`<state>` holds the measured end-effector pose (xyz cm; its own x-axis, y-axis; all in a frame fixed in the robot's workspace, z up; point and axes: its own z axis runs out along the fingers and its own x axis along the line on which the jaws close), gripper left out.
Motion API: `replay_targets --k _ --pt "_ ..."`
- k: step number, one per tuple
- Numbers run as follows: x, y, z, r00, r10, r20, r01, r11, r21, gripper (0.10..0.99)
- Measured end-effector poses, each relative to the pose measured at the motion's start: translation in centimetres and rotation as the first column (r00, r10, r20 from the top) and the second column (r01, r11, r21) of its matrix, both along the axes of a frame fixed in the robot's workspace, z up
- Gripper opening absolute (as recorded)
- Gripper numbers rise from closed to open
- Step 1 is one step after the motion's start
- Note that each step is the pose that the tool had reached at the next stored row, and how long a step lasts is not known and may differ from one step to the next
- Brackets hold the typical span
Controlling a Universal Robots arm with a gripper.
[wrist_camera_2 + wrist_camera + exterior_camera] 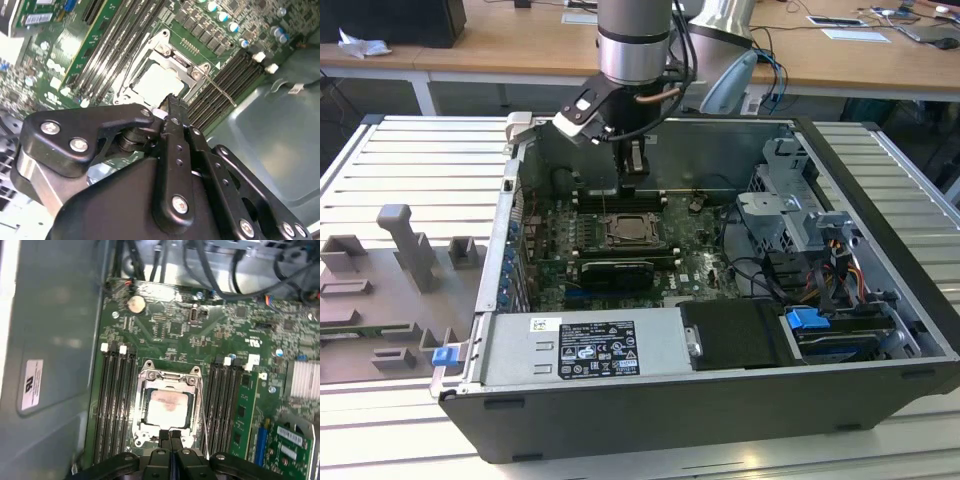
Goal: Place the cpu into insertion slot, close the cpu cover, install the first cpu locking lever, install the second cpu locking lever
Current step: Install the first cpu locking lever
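Your gripper (170,436): fingers closed together, holding nothing, tips by the edge of the cpu cover (169,379). Your cpu (167,407): seated beneath it, pale face showing.

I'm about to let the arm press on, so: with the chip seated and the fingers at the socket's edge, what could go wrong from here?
1. The shut gripper hangs at the edge of the cpu cover, close to the cpu; a slightly off push might land on the chip face.
2. The thin wire lever runs beside the memory slots; if it slips, it may scrape them.
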<state>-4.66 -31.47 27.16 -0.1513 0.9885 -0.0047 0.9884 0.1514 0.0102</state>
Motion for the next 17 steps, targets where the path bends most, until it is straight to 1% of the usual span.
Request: replay_targets --k 2,6,12,17 --pt "0.0 0.0 -0.01 0.9994 0.035 0.0 -0.035 0.9994 0.0 0.106" --pt "0.0 0.0 -0.02 0.9968 0.08 0.0001 -0.08 0.9968 0.0 0.106" --pt "0.0 0.0 -0.04 0.9909 0.134 0.0 -0.134 0.9909 0.0 0.106" --pt "0.0 0.0 -0.05 0.9866 0.163 0.0 -0.163 0.9866 0.0 0.106"
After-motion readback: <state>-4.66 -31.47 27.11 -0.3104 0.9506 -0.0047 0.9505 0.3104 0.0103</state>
